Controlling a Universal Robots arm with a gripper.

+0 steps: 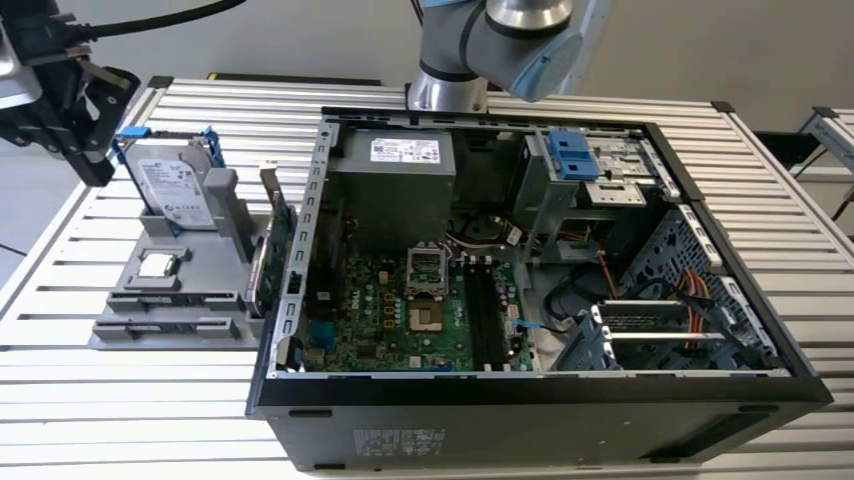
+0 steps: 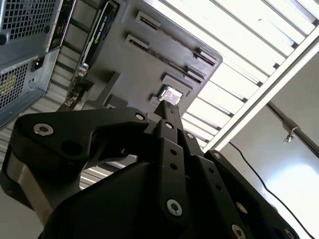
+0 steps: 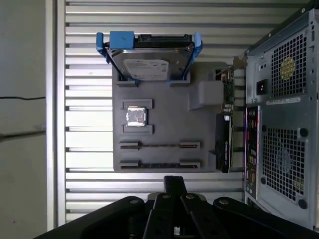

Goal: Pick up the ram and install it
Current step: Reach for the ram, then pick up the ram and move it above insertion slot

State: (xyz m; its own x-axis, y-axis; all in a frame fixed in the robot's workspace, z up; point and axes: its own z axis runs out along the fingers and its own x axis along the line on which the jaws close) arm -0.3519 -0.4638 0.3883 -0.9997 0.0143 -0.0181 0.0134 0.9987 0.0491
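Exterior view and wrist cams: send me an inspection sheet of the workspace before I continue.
Surface: slatted metal table, grey fixture on it.
Job's things: ram edge-on in the fixture slot, ungripped; open computer case beside it.
Clutter: hard drive, processor chip, green card on the fixture.
Gripper: gripper shut, empty, touching nothing.
Cables: black cable near the gripper; orange wires inside the case.
Surroundings: second slatted frame at the exterior view's right.
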